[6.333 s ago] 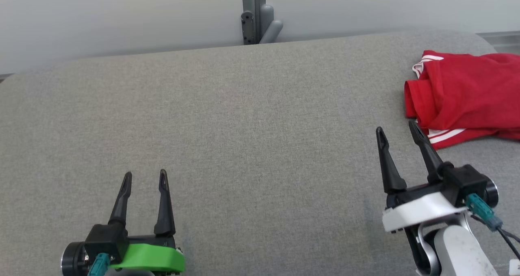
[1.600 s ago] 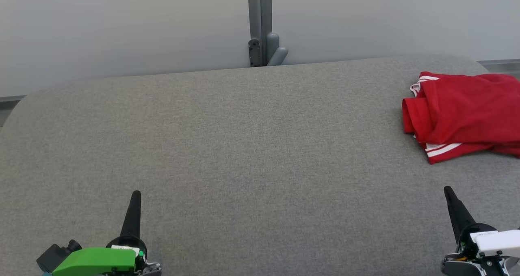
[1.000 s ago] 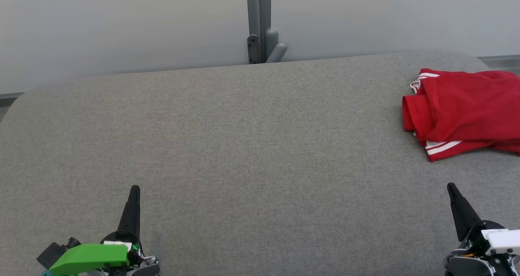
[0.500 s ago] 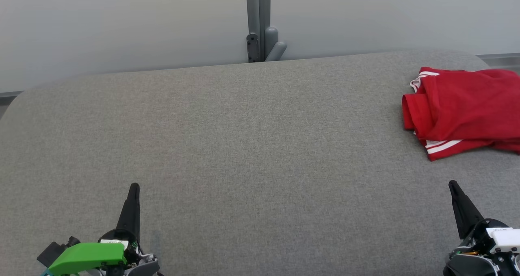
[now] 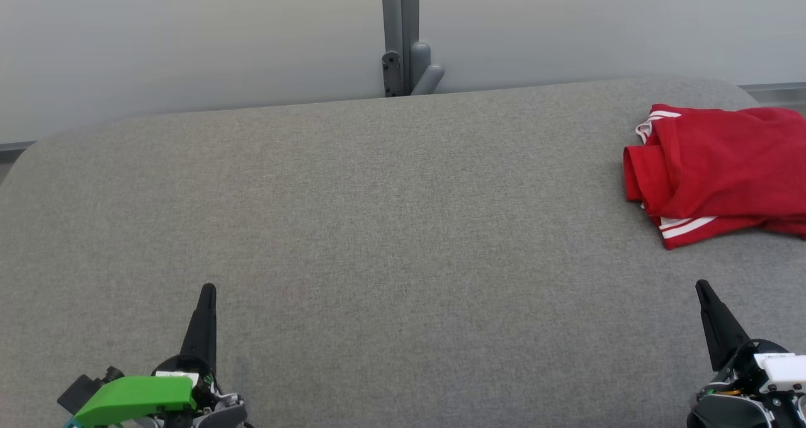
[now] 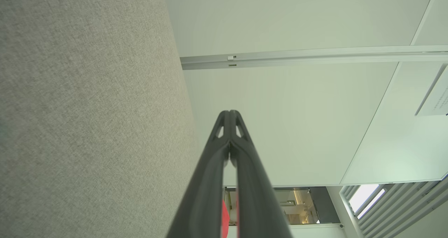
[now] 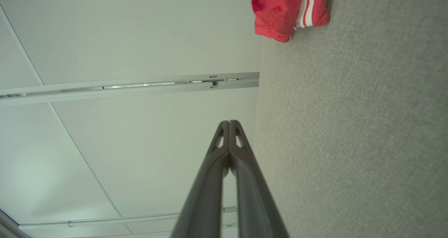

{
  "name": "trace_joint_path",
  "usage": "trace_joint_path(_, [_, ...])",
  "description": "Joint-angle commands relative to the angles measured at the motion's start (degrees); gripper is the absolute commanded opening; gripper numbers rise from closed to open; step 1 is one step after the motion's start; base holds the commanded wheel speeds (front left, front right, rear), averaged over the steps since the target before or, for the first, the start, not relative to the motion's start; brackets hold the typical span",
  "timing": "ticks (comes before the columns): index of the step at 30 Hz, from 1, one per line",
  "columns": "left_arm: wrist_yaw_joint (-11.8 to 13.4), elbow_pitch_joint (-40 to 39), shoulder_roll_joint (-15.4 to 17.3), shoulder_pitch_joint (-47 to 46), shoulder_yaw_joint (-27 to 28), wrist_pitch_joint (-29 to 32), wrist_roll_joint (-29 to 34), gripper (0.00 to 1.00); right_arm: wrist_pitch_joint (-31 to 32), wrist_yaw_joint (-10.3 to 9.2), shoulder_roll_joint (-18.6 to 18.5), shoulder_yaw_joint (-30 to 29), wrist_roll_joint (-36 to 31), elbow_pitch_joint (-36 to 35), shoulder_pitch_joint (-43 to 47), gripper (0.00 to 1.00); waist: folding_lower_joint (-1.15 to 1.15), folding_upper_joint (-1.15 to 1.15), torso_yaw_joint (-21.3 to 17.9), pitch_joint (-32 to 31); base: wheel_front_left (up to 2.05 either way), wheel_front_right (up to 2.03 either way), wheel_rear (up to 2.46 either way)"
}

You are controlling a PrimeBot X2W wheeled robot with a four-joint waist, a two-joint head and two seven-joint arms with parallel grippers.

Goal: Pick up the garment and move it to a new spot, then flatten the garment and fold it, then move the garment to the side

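Looks done w/ garment [image 5: 718, 170] folded, off to rt on grey pad [image 5: 378, 226]; nothing left; left gripper [image 5: 207, 292] & right gripper [image 5: 702, 287] pinched closed, empty

Red cloth garment [image 5: 724, 170]; grey woven table [image 5: 390, 226]

Nothing readable is coming through here. A small white sticker [image 5: 173, 374] is showing on the black base of the left tool [image 5: 207, 287], its dark marks too tiny to make out. A second little white label [image 5: 765, 357] is sitting on the right tool [image 5: 700, 284], and it is blurring out just the same. In the left wrist view, a pale paper sheet [image 6: 437, 99] is hanging on the white wall panel [image 6: 287, 126], its faint print lines too small to read.
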Motion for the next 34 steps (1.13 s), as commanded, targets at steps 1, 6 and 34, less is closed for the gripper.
trace_joint_path(1, [-0.28,0.09,0.00,-0.74,0.18,0.10,-0.12,0.00,0.30,0.02,-0.05,-0.17,-0.21,0.14,-0.55,0.00,0.00,0.00,0.00,0.00,0.00,0.00,0.00])
trace_joint_path(6, [-0.28,0.09,-0.01,-0.73,0.19,0.12,-0.10,0.00,0.37,0.02,-0.02,-0.23,-0.23,0.14,-0.57,0.00,0.00,0.00,0.00,0.00,0.00,0.00,0.00])
trace_joint_path(34, [-0.28,0.08,-0.07,-0.72,0.25,0.21,-0.02,0.00,0.48,0.02,0.15,-0.42,-0.38,0.16,-0.55,0.00,0.00,0.00,0.00,0.00,0.00,0.00,0.00])
